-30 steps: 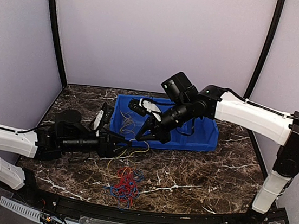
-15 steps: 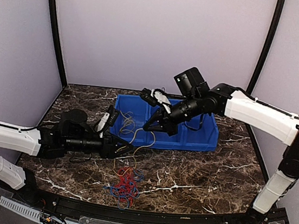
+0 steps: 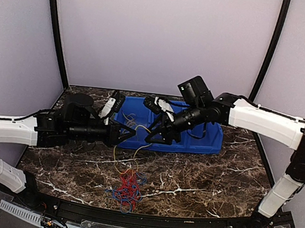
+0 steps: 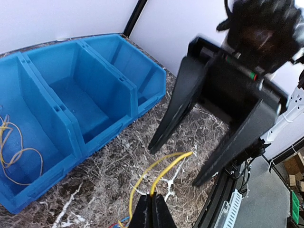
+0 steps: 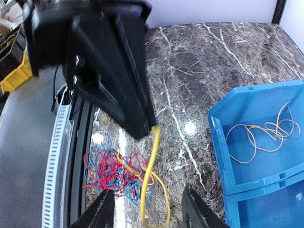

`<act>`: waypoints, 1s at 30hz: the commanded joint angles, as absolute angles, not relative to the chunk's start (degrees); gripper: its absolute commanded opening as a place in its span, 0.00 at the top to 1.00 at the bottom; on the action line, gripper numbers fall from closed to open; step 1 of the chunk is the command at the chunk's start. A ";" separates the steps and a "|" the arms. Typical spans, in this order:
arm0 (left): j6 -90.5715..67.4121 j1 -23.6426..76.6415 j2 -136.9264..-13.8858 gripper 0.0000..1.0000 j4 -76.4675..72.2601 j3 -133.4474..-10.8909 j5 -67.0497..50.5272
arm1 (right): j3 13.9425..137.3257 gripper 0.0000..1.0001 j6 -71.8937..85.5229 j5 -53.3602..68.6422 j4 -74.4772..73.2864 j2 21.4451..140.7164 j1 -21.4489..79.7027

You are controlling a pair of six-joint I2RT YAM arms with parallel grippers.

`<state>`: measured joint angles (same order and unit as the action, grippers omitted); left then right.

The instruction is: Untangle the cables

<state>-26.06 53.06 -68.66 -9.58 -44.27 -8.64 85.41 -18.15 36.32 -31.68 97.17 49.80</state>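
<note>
Marble table [image 3: 217,177], blue bin [image 3: 207,146] at the back: your left gripper [image 4: 152,204] is pinched tight on a yellow cable [image 4: 161,173], lifted off the table right in front of your right gripper [image 5: 147,194]. Its jaws are spread wide and grip nothing, and the cable's loop hangs in the gap between them. Cable drops to the red-blue tangle [image 5: 111,171] near the front edge, a second yellow wire [image 5: 259,135] lies in the bin's left compartment, and you can't tell where the held cable runs inside the tangle or whether it touches the right fingers.
</note>
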 commanded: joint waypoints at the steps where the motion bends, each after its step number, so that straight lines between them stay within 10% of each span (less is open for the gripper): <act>1: -23.49 53.33 -63.20 1.00 -1.95 -50.19 -1.73 | 77.22 0.43 -14.49 40.20 -21.31 93.22 49.59; 19: -25.96 53.31 -51.90 1.00 2.13 -48.73 16.66 | 76.76 0.34 -11.27 32.25 -9.07 113.21 60.07; 30: -21.05 53.23 -49.86 1.00 9.16 -58.01 23.85 | 78.58 0.84 -9.97 31.80 -12.69 122.61 60.88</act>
<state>-24.16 53.06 -50.04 6.07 -51.88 19.33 76.88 -9.87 32.67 -10.39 120.53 60.51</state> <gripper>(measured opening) 0.008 0.198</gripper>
